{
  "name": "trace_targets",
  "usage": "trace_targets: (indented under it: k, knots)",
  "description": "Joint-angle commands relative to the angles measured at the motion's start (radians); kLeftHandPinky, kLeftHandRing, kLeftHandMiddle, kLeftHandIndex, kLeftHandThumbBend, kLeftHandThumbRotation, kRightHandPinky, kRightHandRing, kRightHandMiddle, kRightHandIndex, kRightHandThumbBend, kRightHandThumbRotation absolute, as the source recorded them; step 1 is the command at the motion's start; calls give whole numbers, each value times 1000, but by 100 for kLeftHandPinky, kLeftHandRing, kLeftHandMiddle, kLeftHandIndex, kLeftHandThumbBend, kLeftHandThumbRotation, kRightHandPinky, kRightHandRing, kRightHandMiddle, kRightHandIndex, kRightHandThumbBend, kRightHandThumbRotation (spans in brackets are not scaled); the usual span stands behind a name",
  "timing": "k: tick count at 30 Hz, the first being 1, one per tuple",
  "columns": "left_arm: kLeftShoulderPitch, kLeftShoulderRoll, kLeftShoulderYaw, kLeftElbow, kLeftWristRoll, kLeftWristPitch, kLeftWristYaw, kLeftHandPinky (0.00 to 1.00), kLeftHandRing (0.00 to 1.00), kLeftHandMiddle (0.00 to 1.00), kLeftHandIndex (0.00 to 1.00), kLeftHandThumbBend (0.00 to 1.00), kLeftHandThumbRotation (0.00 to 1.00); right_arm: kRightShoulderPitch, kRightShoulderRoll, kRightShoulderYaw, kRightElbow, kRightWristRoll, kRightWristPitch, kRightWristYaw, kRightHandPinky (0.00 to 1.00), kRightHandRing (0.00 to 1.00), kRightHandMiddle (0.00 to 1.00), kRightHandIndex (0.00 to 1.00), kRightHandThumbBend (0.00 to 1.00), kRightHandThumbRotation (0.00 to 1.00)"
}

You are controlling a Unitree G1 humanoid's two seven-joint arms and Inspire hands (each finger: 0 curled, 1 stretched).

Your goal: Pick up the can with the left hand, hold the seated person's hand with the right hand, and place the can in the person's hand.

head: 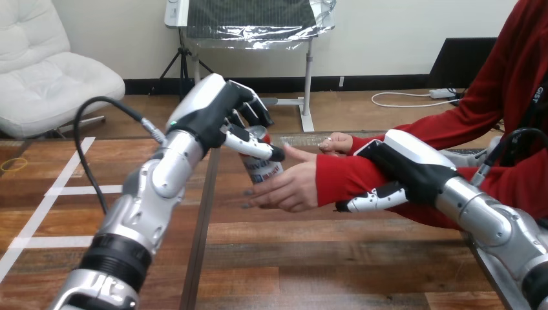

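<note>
Curling fingers [255,147] round the can [263,169], left hand [223,106] beside the person's hand [291,190] — right hand [404,161] clasps the wrist [329,177].

The can [265,171] shows as a narrow strip: the left thumb crosses its upper side, and the person's hand [287,187] covers its lower part. Right of the can, the right hand grips the forearm over the red sleeve [336,177]. Behind that sleeve, a second hand of the person [336,142] is half hidden.
</note>
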Motion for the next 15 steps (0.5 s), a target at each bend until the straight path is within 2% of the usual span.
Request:
trace_targets:
  k: [1, 15]
  knots:
    - [-110, -27, -10, 17, 2, -27, 32, 33, 38, 44, 44, 78, 0, -101, 35, -29, -79, 15, -3, -13, 24, 27, 31, 34, 68, 37]
    - [-125, -89, -22, 61, -14, -21, 9, 31, 36, 43, 44, 77, 0, -105, 47, -29, -86, 4, -6, -33, 20, 23, 28, 30, 70, 38]
